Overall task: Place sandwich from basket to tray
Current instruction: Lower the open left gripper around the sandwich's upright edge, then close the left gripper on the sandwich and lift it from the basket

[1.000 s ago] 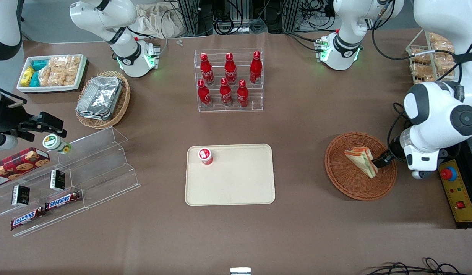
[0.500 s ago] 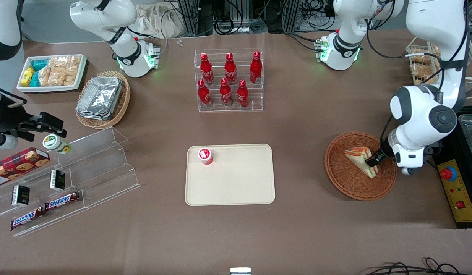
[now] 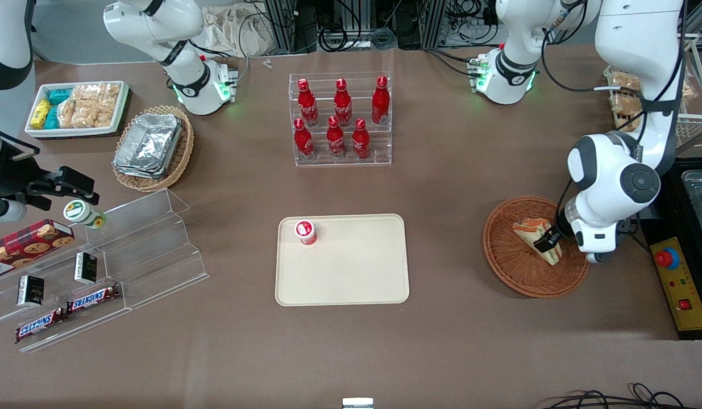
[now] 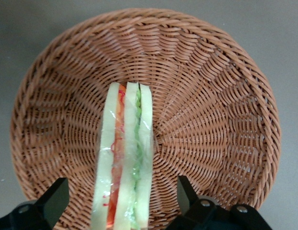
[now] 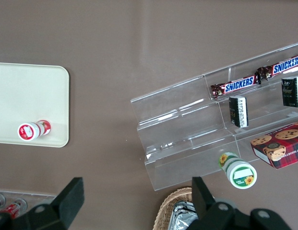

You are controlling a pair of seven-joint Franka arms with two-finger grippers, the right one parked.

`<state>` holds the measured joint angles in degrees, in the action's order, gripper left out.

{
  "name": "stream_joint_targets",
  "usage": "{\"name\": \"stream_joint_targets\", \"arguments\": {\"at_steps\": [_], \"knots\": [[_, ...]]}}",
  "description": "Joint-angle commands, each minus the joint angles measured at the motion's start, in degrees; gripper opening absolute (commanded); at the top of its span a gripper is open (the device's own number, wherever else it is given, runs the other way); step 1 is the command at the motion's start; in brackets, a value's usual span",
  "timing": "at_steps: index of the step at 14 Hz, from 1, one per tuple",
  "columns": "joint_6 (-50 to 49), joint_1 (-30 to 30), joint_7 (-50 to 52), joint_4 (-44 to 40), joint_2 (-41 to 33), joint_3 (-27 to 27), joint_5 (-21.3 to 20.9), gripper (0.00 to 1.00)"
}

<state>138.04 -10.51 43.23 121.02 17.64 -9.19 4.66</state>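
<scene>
Left wrist view: sandwich (image 4: 124, 158) on edge in basket (image 4: 225, 96), between wide-open fingers (image 4: 55, 199) of hand (image 3: 547, 241), untouched; tray (image 3: 351, 272) toward nine o'clock of basket; SNICKERS bars (image 3: 92, 296) readable in right wrist view.

Six red bottles (image 3: 339, 122) in a clear rack (image 3: 342, 156). Small red-capped cup (image 3: 306, 232). Tan oval basket (image 3: 177, 162) holding foil trays (image 3: 149, 146); white snack box (image 3: 77, 108) beside it. Clear stepped shelf (image 3: 140, 250) with Snickers bars (image 3: 66, 312), cookie box (image 3: 27, 244), green-lidded cup (image 3: 83, 214).
</scene>
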Motion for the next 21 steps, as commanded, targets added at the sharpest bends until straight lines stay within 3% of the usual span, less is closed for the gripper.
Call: {"name": "stream_joint_targets", "arguments": {"at_steps": [1,4,5,6,7,8,12,21], "knots": [[1.35,-0.3,1.33,-0.44,1.26,-0.12,0.26,1.0],[1.96,-0.3,1.33,-0.53,2.48,-0.12,0.26,0.98],[2.4,-0.3,1.33,-0.53,2.84,-0.12,0.26,0.81],[2.49,-0.3,1.33,-0.53,3.01,-0.12,0.26,0.53],[2.49,-0.3,1.33,-0.53,3.02,-0.12,0.26,0.15],[2.49,-0.3,1.33,-0.53,2.75,-0.12,0.26,0.0],[-0.47,-0.3,1.76,-4.73,2.58,-0.12,0.26,0.0],[-34.46,-0.3,2.47,-30.63,2.49,0.66,0.34,0.0]]}}
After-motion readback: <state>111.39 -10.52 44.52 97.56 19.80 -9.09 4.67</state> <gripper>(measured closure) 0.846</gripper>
